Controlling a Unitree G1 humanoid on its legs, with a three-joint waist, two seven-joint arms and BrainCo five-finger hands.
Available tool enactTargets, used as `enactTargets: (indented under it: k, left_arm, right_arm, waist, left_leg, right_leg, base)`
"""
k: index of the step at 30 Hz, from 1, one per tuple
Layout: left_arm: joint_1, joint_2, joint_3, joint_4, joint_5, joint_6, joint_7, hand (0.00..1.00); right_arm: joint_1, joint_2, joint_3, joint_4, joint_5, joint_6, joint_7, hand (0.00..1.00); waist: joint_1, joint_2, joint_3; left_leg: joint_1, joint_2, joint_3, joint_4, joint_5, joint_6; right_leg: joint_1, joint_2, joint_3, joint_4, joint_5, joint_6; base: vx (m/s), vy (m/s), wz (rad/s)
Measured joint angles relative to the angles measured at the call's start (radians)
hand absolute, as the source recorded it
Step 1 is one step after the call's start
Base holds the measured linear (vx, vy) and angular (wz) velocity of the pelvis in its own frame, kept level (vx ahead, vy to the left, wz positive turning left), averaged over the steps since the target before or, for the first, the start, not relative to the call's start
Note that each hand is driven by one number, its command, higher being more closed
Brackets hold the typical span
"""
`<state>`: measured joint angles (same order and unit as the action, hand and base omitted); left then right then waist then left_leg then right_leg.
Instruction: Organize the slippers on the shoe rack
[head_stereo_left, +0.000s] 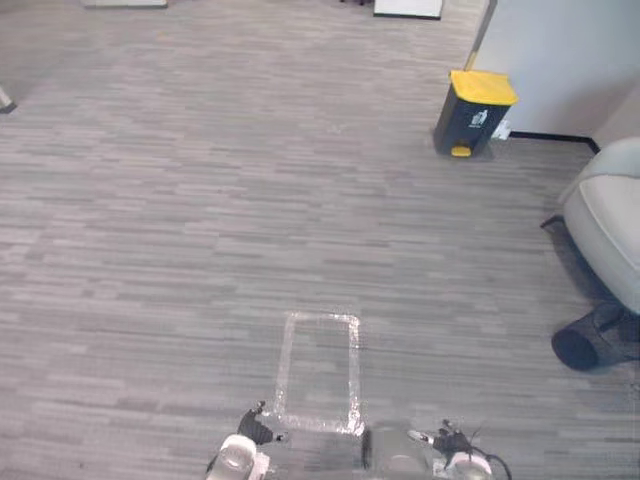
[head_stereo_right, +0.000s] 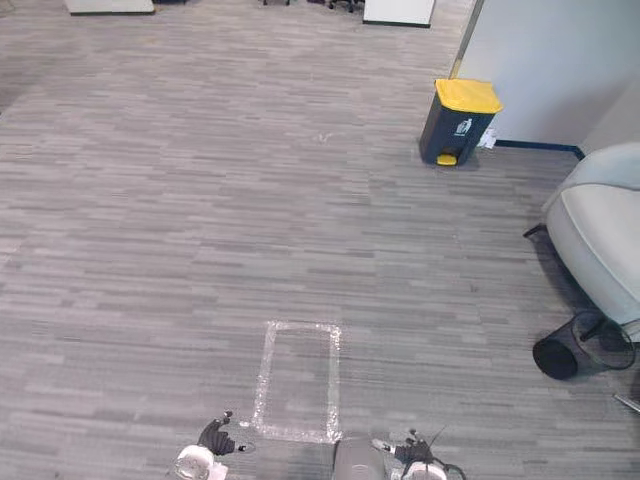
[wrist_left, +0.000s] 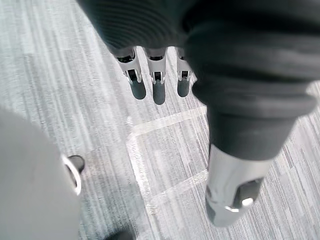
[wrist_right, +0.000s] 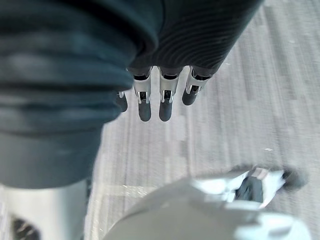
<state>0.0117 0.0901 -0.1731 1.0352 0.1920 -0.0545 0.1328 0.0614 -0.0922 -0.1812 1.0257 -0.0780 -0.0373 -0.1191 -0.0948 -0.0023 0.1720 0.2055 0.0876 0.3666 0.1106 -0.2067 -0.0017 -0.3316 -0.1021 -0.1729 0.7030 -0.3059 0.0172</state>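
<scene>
My left hand (head_stereo_left: 256, 430) hangs low at the bottom edge of the eye views, over grey carpet, beside the near left corner of a taped rectangle (head_stereo_left: 320, 372) on the floor. In its wrist view the fingers (wrist_left: 157, 87) are straight and the thumb (wrist_left: 232, 200) stands apart, with bare carpet and the tape outline past them. My right hand (head_stereo_left: 450, 438) hangs at the bottom edge just right of the rectangle. Its fingers (wrist_right: 160, 102) are also straight and hold nothing.
A dark bin with a yellow lid (head_stereo_left: 472, 112) stands by the white wall at the back right. A pale armchair (head_stereo_left: 612, 225) and a black wire basket (head_stereo_left: 592, 340) standing upright are at the right edge. Grey carpet stretches ahead and left.
</scene>
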Motion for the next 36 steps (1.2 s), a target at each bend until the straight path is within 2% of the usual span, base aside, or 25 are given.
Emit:
enactTargets:
  k: [1,2,3,5,6,7,9,10,11,12,15,16,17,19,21,22,23,24,26,27,28,32,33,34,36]
  left_arm:
    - [0.002,-0.005,0.000,0.001,0.001,0.001,0.000,0.00]
    - [0.005,-0.002,-0.001,0.000,0.003,0.000,-0.001,0.00]
    - [-0.003,-0.019,0.000,0.021,0.003,0.001,-0.001,0.00]
    - [-0.007,-0.054,0.003,0.025,0.004,0.000,-0.003,0.00]
    - [-0.012,-0.066,0.015,0.026,0.005,0.001,-0.003,0.00]
    - [-0.017,-0.071,0.025,0.026,0.005,0.001,-0.003,0.00]
    - [-0.024,-0.088,0.043,0.019,0.004,0.001,-0.003,0.00]
    - [-0.017,-0.100,0.062,0.006,0.005,-0.001,-0.004,0.00]
    - [-0.011,-0.113,0.078,-0.013,0.004,-0.001,-0.004,0.00]
    - [-0.003,-0.117,0.078,-0.024,0.004,-0.001,-0.005,0.00]
    - [0.005,-0.114,0.076,-0.035,0.002,-0.004,-0.005,0.00]
    - [0.003,-0.106,0.070,-0.043,0.002,-0.005,-0.005,0.00]
    - [0.003,-0.103,0.065,-0.043,0.002,-0.005,-0.005,0.00]
    - [-0.001,-0.099,0.050,-0.041,0.002,-0.006,-0.005,0.00]
    - [-0.005,-0.097,0.028,-0.041,0.001,-0.010,-0.004,0.00]
    - [-0.005,-0.100,0.026,-0.034,0.000,-0.011,-0.004,0.00]
    - [-0.006,-0.106,0.026,-0.023,0.000,-0.011,-0.003,0.00]
    - [-0.012,-0.095,0.020,-0.017,0.000,-0.010,-0.003,0.00]
    - [-0.012,-0.045,0.017,0.001,0.001,-0.007,-0.003,0.00]
    - [-0.009,-0.026,0.015,0.004,0.001,-0.005,-0.004,0.00]
    - [-0.009,-0.017,0.016,0.006,0.001,-0.005,-0.003,0.00]
    - [-0.009,-0.014,0.017,0.019,0.000,-0.001,-0.004,0.00]
    - [-0.005,-0.014,0.016,0.020,0.000,0.002,-0.004,0.00]
    - [-0.008,-0.015,0.014,0.019,0.000,0.002,-0.004,0.00]
    - [-0.018,-0.009,0.002,0.019,0.000,0.002,-0.004,0.00]
  right_arm:
    - [0.002,-0.001,0.001,-0.008,0.000,0.003,-0.001,0.00]
    - [0.013,0.007,0.003,-0.008,-0.001,0.007,0.000,0.00]
    - [0.018,0.002,-0.003,-0.007,0.000,0.008,-0.002,0.00]
    - [0.016,-0.025,-0.010,-0.002,-0.002,0.013,-0.004,0.00]
    - [0.018,-0.025,-0.017,-0.001,-0.001,0.013,-0.005,0.00]
    - [0.019,-0.022,-0.030,0.008,-0.001,0.015,-0.005,0.00]
    - [0.041,-0.022,-0.042,0.018,-0.001,0.031,-0.005,0.00]
    - [0.048,-0.020,-0.040,0.010,-0.001,0.031,-0.005,0.00]
    - [0.046,-0.019,-0.036,0.004,0.000,0.030,-0.005,0.00]
    - [0.046,-0.017,-0.032,-0.006,0.000,0.029,-0.005,0.00]
    - [0.044,-0.009,-0.028,-0.013,0.003,0.025,-0.005,0.00]
    - [0.036,-0.008,-0.028,-0.008,0.007,0.025,-0.005,0.00]
    - [0.033,-0.007,-0.029,-0.007,0.008,0.025,-0.005,0.00]
    - [0.022,-0.006,-0.028,0.003,0.009,0.024,-0.006,0.00]
    - [0.024,-0.009,-0.019,0.015,0.008,0.021,-0.008,0.00]
    - [0.029,-0.018,-0.010,0.014,0.008,0.019,-0.009,0.00]
    - [0.034,-0.031,0.000,0.015,0.008,0.019,-0.008,0.00]
    - [0.033,-0.024,0.000,0.021,0.008,0.020,-0.010,0.00]
    - [0.055,0.014,0.007,0.016,0.007,0.015,-0.006,0.00]
    - [0.062,0.024,0.010,0.017,0.007,0.014,-0.006,0.00]
    - [0.066,0.027,0.015,0.016,0.007,0.014,-0.006,0.00]
    - [0.061,0.019,0.028,0.017,0.005,0.016,0.003,0.00]
    - [0.055,0.012,0.029,0.017,0.003,0.016,0.003,0.00]
    - [0.048,0.010,0.028,0.017,0.002,0.016,0.002,0.00]
    - [0.034,0.003,0.028,0.016,0.000,0.014,-0.001,0.00]
  waist:
    - [-0.010,0.003,0.003]
    - [-0.015,-0.014,-0.004]
    - [-0.015,0.002,0.012]
    - [-0.013,0.060,0.009]
    - [-0.021,0.070,0.014]
    - [-0.029,0.071,0.014]
    - [-0.036,0.067,0.017]
    - [-0.033,0.057,0.022]
    - [-0.026,0.055,0.021]
    - [-0.020,0.052,0.020]
    - [-0.010,0.032,0.015]
    - [0.004,0.026,0.014]
    - [0.009,0.025,0.015]
    - [0.014,0.019,0.014]
    - [0.018,0.018,0.011]
    - [0.020,0.032,0.003]
    - [0.024,0.055,-0.006]
    - [0.026,0.040,-0.014]
    - [0.023,-0.030,-0.043]
    - [0.023,-0.050,-0.056]
    - [0.023,-0.057,-0.060]
    - [0.022,-0.046,-0.059]
    - [0.021,-0.046,-0.060]
    - [0.021,-0.026,-0.055]
    - [0.013,-0.013,-0.046]
  left_leg:
    - [0.030,0.003,-0.001,-0.023,-0.001,-0.002]
    - [0.052,-0.028,-0.004,-0.043,-0.006,-0.017]
    - [0.094,-0.014,-0.024,-0.059,-0.023,-0.053]
    - [0.092,0.013,-0.023,-0.039,-0.023,-0.063]
    - [0.080,0.027,-0.026,0.004,-0.011,-0.082]
    - [0.066,0.038,-0.035,0.050,0.000,-0.099]
    - [0.027,0.092,-0.083,0.242,0.039,-0.167]
    - [-0.017,0.127,-0.100,0.398,0.064,-0.223]
    - [-0.069,0.152,-0.100,0.560,0.045,-0.256]
    - [-0.103,0.159,-0.089,0.643,0.026,-0.251]
    - [-0.202,0.155,0.001,0.687,-0.054,-0.155]
    - [-0.244,0.127,-0.005,0.591,-0.075,-0.120]
    - [-0.256,0.117,-0.014,0.554,-0.077,-0.117]
    - [-0.305,0.048,-0.146,0.357,-0.070,-0.116]
    - [-0.333,-0.007,-0.333,0.169,-0.018,-0.106]
    - [-0.346,-0.007,-0.414,0.114,0.032,-0.111]
    - [-0.356,0.008,-0.440,0.123,0.128,-0.141]
    - [-0.356,-0.007,-0.410,0.169,0.112,-0.121]
    - [-0.327,-0.047,-0.338,0.143,0.071,-0.084]
    - [-0.318,-0.059,-0.307,0.123,0.065,-0.075]
    - [-0.301,-0.066,-0.277,0.096,0.063,-0.070]
    - [-0.225,-0.077,-0.164,0.028,0.082,-0.037]
    - [-0.217,-0.075,-0.146,0.028,0.082,-0.036]
    - [-0.213,-0.063,-0.122,0.029,0.082,-0.036]
    - [-0.188,-0.044,-0.096,0.029,0.083,-0.036]
  right_leg:
    - [-0.016,0.011,-0.015,-0.150,0.060,-0.004]
    - [-0.006,0.009,-0.016,-0.311,0.168,0.002]
    - [-0.001,0.021,-0.015,-0.292,0.258,-0.074]
    - [-0.021,0.051,-0.007,-0.251,0.180,-0.066]
    - [-0.013,0.054,-0.015,-0.243,0.157,-0.069]
    - [0.001,0.056,-0.019,-0.244,0.141,-0.069]
    - [0.095,0.085,-0.019,-0.287,0.109,-0.067]
    - [0.148,0.104,-0.010,-0.322,0.101,-0.073]
    - [0.192,0.123,0.014,-0.351,0.096,-0.082]
    - [0.217,0.127,0.032,-0.366,0.089,-0.098]
    - [0.302,0.131,0.138,-0.424,0.095,-0.120]
    - [0.325,0.119,0.203,-0.433,0.102,-0.108]
    - [0.332,0.117,0.226,-0.436,0.102,-0.106]
    - [0.358,0.092,0.315,-0.455,0.104,-0.082]
    - [0.368,0.072,0.393,-0.466,0.089,-0.044]
    - [0.369,0.079,0.418,-0.461,0.072,-0.014]
    - [0.368,0.097,0.437,-0.448,0.051,0.019]
    - [0.367,0.075,0.457,-0.432,0.040,0.035]
    - [0.347,0.018,0.468,-0.423,0.035,0.047]
    - [0.332,0.003,0.489,-0.422,0.043,0.058]
    - [0.316,-0.005,0.509,-0.417,0.060,0.068]
    - [0.263,-0.004,0.562,-0.355,0.096,0.082]
    - [0.251,-0.004,0.541,-0.337,0.108,0.097]
    - [0.225,-0.004,0.465,-0.321,0.130,0.101]
    - [0.207,-0.030,0.225,-0.296,0.152,0.089]
  base:
    - [0.41,-0.137,0.22]
    - [0.50,-0.177,0.13]
    - [0.41,-0.139,-0.05]
    - [0.39,-0.157,-0.26]
    - [0.39,-0.183,-0.11]
    - [0.46,-0.236,0.12]
    - [0.42,-0.201,0.07]
    - [0.38,-0.090,-0.33]
    - [0.38,-0.045,-0.57]
    - [0.37,0.017,-0.74]
    - [0.32,0.074,-0.97]
    - [0.31,0.153,-1.34]
    - [0.30,0.213,-1.58]
    - [0.21,0.192,-1.32]
    - [0.24,0.271,-1.29]
    - [0.30,0.407,-1.32]
    - [0.29,0.445,-1.14]
    - [0.27,0.431,-1.00]
    - [0.19,0.303,-0.83]
    - [0.16,0.226,-0.81]
    - [0.16,0.208,-0.76]
    - [0.16,0.165,-0.79]
    - [0.13,0.060,-0.85]
    - [0.11,0.012,-0.72]
    - [0.10,-0.030,-0.62]
